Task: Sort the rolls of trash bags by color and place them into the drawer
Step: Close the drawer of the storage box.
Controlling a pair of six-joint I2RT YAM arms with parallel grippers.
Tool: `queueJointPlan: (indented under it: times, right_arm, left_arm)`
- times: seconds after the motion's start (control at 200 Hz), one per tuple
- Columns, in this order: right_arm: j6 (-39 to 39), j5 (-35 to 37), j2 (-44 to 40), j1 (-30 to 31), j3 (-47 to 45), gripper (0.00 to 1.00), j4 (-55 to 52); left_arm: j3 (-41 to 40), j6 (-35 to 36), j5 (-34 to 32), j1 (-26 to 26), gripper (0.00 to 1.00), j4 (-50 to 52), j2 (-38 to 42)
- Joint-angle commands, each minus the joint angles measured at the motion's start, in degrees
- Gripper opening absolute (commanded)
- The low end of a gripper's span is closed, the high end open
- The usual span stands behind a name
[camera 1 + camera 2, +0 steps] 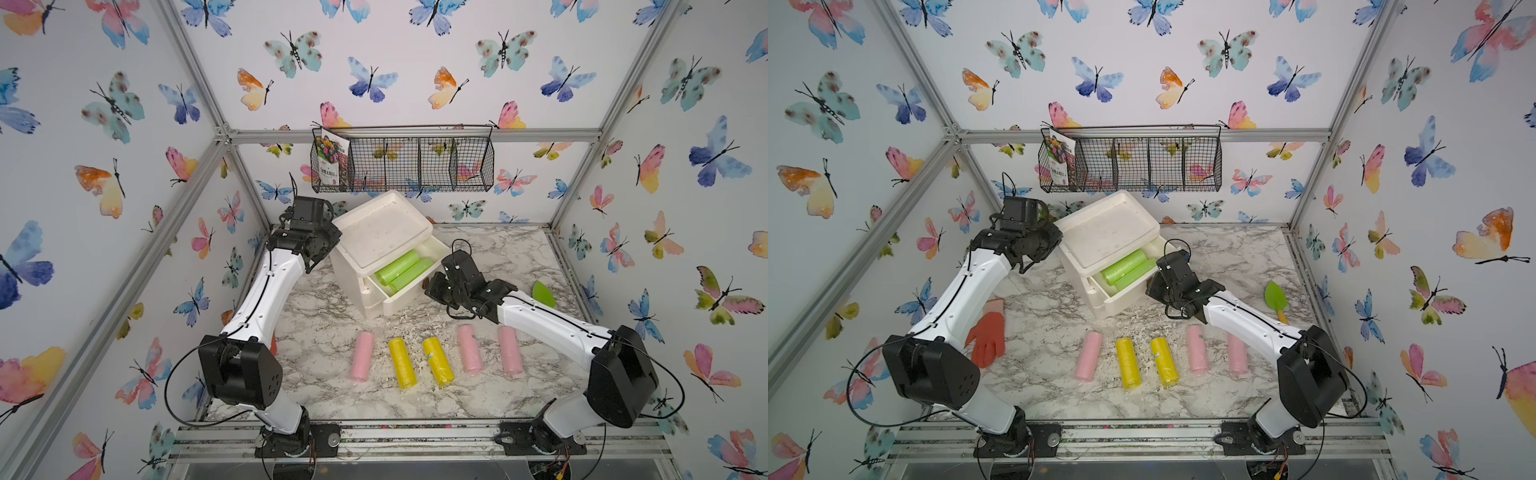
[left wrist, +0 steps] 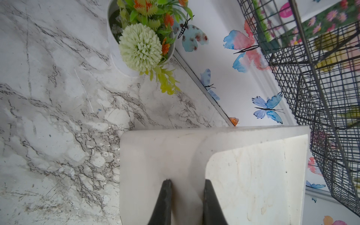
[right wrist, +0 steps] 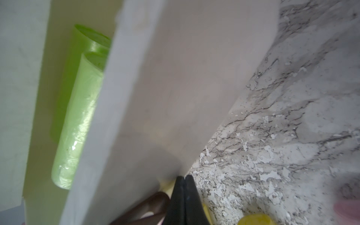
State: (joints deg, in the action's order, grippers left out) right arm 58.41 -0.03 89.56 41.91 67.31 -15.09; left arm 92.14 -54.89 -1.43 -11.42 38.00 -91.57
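Observation:
The white cabinet (image 1: 382,232) stands at the back with its top drawer (image 1: 409,297) pulled out. Two light green rolls of trash bags (image 1: 397,266) (image 3: 78,120) lie side by side in the drawer. On the marble in front lie a pink roll (image 1: 362,356), two yellow rolls (image 1: 402,362) (image 1: 437,360) and two more pink rolls (image 1: 470,348) (image 1: 510,350). My left gripper (image 2: 188,181) is shut on the cabinet's top rim (image 2: 194,140). My right gripper (image 3: 184,178) is shut and empty, its tips at the lower corner of the drawer front (image 3: 175,78).
A green trowel (image 1: 1277,297) lies at the right. A red glove (image 1: 988,338) lies at the left by my left arm. A black wire basket (image 1: 403,162) hangs on the back wall. A white pot of artificial flowers (image 2: 140,44) stands behind the cabinet.

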Motion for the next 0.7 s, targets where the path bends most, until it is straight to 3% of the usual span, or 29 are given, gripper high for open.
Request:
queueJointPlan:
  times: [0.0,0.696]
  right_arm:
    - [0.0,-4.9,2.3,0.3,4.5,0.05,7.2]
    - [-2.6,-5.8,13.2,0.3,14.6,0.06,12.0]
  left_arm:
    - [-0.6,-5.0,7.4,-0.7,0.00,-0.7,-1.4]
    - [-0.6,-5.3,7.8,-1.3,0.00,-1.1,-1.0]
